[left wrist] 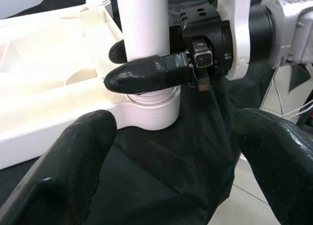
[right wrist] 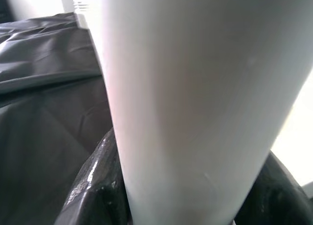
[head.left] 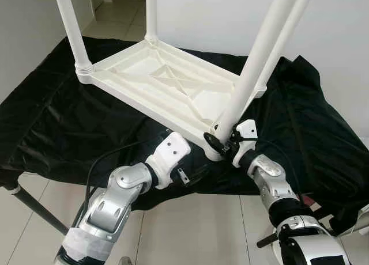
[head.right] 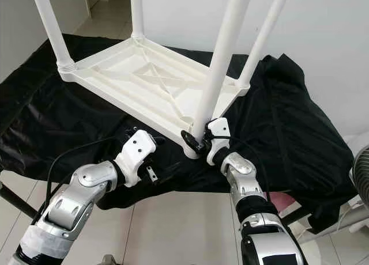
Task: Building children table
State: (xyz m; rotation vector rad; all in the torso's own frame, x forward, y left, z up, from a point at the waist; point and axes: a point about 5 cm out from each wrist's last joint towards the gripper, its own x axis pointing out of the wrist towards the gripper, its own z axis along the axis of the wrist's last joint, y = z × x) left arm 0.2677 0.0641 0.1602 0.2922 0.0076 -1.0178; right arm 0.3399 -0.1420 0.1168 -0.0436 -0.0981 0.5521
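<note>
Inverted white plastic tabletop (head.left: 155, 80) resting top-face down on a black cloth (head.left: 300, 121) spread over a work surface, ribbed underside up, so that the corner sockets face upward to receive legs. Three legs standing up out of the other corners; a fourth, the near leg (head.left: 253, 75), seated at the near corner socket (head.left: 214, 152), closest to the robot. Right gripper (head.left: 222, 139) pinching the near leg just above the socket collar, black fingers (left wrist: 146, 73) pressed against opposite sides of the white tube (confirmed in the right wrist view, tube running between the two pads). Grip placed low, probably to steer the leg foot into the socket with the least leverage against the wrist. Long axis of the near leg rising from the socket and standing upright, square to the tabletop, its free end lost past the top of the head views. Judged aligned, though perhaps not fully seated. Left gripper (head.left: 183, 175) held just beside the same corner, over the cloth edge, fingers spread wide and holding nothing, aimed at the socket (likely positioned to brace the tabletop corner or take the leg).
</note>
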